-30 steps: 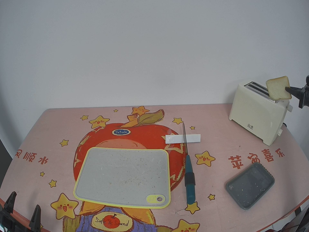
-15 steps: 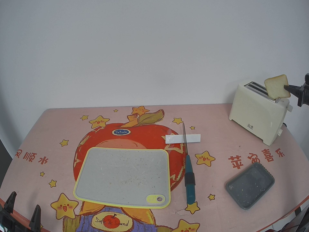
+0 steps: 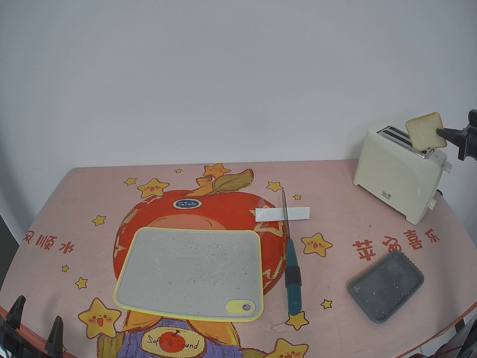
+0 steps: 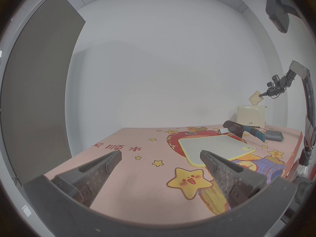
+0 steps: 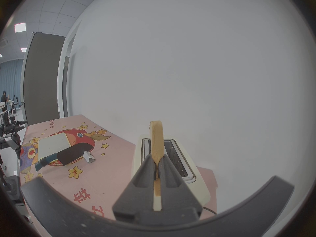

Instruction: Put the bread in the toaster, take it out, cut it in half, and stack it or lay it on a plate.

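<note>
A robot works at a pink bench (image 3: 338, 200) printed with a cartoon apple and stars. At the far right stands a cream toaster (image 3: 400, 172). The right gripper (image 3: 442, 134) hangs just above it, its jaws clamped on one edge of a pale slice of bread (image 3: 425, 131). The slice is tilted, with its lower corner over the toaster's top slots. From this moment alone it cannot be told whether the bread is going in or coming out.

The later steps look undone. The grey cutting board (image 3: 191, 272) with a yellow rim lies near the centre-left, carrying only crumbs. The knife (image 3: 292, 269) with a teal handle stands on its edge just right of the board. Its blade points away and is held upright in a small white holder (image 3: 298, 214). So cutting and plating are left to do — and perhaps toasting too.

As for containers, the dark grey plate (image 3: 386, 287) sits at the near right, well apart from the toaster, with nothing on it. The toaster slots that show in the right wrist view hold no second slice.

The left gripper (image 4: 160, 155) hovers at the bench's near left corner — jaws apart, holding nothing.
</note>
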Available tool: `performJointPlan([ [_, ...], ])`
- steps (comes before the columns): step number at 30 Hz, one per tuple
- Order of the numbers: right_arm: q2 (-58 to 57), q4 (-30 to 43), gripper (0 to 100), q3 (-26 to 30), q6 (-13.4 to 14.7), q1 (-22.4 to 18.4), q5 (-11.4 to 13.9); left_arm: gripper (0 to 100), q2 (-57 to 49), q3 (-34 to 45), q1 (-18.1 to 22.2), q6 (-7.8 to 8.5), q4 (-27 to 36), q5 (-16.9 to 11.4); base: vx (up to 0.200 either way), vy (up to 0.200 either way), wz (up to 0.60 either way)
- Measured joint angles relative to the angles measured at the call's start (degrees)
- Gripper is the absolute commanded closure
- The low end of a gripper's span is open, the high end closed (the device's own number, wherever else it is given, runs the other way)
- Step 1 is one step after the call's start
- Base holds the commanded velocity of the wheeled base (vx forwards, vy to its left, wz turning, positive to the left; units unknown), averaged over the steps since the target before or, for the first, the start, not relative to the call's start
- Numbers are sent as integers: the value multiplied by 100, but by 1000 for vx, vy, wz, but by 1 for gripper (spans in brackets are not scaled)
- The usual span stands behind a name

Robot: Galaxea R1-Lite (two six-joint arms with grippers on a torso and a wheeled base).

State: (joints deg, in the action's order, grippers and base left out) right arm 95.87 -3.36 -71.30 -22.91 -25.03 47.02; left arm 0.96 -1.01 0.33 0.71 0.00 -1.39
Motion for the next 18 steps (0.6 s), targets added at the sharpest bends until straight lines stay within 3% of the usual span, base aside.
performJointPlan([
  [7, 107, 118, 100, -127, -260, -7, 5, 0, 0, 0, 0, 0, 0, -2, 0, 0, 0],
  [18, 171, 129, 100, -113, -315, 12, 0, 0, 0, 0, 0, 0, 0, -2, 0, 0, 0],
])
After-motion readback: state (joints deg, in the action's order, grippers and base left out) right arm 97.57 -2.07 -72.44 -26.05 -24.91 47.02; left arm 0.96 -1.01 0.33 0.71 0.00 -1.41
